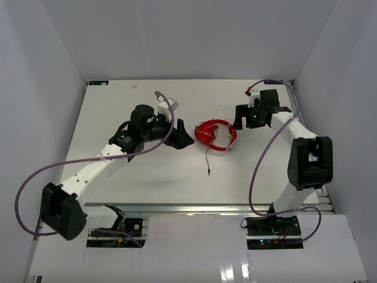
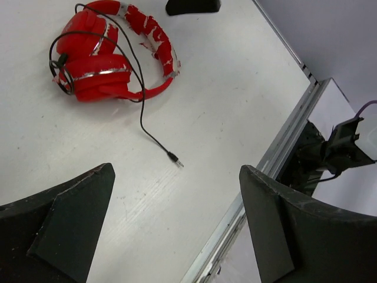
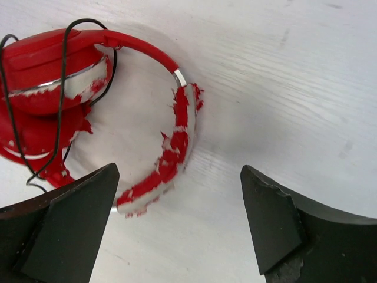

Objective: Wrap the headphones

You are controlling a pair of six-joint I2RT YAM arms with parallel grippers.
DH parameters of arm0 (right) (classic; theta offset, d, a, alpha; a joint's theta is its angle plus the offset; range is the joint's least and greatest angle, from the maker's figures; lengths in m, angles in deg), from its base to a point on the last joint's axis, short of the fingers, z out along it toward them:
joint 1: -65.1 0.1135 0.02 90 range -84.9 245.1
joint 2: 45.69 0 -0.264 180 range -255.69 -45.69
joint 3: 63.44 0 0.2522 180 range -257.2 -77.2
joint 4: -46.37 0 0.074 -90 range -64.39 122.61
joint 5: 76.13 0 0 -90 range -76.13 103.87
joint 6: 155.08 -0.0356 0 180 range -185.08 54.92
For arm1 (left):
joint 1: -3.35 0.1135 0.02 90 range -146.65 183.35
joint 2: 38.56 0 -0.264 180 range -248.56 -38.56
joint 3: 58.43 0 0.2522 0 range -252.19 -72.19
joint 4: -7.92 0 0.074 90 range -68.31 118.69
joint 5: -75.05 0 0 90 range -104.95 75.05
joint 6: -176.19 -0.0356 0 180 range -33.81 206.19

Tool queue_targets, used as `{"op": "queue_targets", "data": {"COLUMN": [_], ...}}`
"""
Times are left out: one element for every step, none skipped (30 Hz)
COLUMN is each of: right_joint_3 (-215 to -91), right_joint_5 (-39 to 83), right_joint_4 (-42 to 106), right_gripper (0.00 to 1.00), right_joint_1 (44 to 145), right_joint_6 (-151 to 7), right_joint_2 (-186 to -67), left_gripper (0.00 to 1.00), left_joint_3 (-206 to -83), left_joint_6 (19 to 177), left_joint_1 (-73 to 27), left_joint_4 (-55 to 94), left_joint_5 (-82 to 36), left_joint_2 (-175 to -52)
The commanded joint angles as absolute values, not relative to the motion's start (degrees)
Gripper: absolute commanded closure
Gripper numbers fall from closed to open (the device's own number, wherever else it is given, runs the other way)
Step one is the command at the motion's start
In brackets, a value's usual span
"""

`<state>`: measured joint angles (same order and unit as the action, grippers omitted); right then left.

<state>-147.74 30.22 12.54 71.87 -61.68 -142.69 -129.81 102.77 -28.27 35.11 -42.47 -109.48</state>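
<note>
Black fingers (image 2: 70,218) of the left gripper (image 2: 177,174) are seen spread wide apart at the bottom of the left wrist view, and nothing is held between them. Beyond them, the headphones (image 2: 94,65) are laid on the white worktop (image 2: 235,88), with the two red ear cups folded against each other. The thin black cable (image 2: 141,112) is looped over the ear cups. Its loose tail is run out across the worktop and ended in a small plug (image 2: 175,158), which is seen lying flat and apart from the fingers. The right gripper (image 3: 179,171) is likewise seen with its jaws wide apart and nothing clamped. Below it, the curved headband (image 3: 182,124) is seen, its red coating flaked to white in patches. From above, the headphones are found near the middle of the worktop, between the two grippers.
</note>
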Motion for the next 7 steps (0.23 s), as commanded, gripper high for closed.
{"op": "queue_targets", "data": {"right_joint_3": [-142.08, -140.48, -138.88, -136.41, -134.14, -132.06, -130.33], "right_joint_5": [21.56, 19.47, 17.39, 16.37, 16.03, 16.27, 16.7], "right_joint_4": [14.69, 15.93, 17.18, 18.69, 19.95, 20.97, 21.9], "right_gripper": [0.1, 0.1, 0.1, 0.1, 0.1, 0.1, 0.1], "right_joint_1": [71.63, 71.66, 71.69, 71.63, 71.56, 71.48, 71.43], "right_joint_6": [-59.01, -59.44, -59.87, -59.54, -59.0, -58.31, -57.94], "right_joint_2": [-128.85, -125.84, -122.82, -119.77, -116.99, -114.46, -112.33], "left_gripper": [0.02, 0.02, 0.02, 0.02, 0.02, 0.02, 0.02], "left_joint_3": [-123.3, -121.9, -120.5, -118.98, -117.68, -116.58, -115.2], "left_joint_6": [106.5, 107.31, 108.13, 108.86, 109.47, 109.96, 110.49], "left_joint_1": [-28.0, -27.97, -27.94, -27.88, -27.81, -27.73, -27.68], "left_joint_4": [30.54, 30.42, 30.3, 30.18, 30.08, 30.0, 29.92], "left_joint_5": [-39.43, -38.59, -37.75, -37.01, -36.38, -35.85, -35.23], "left_joint_2": [-97.42, -95.15, -92.88, -91.69, -90.03, -87.96, -85.92]}}
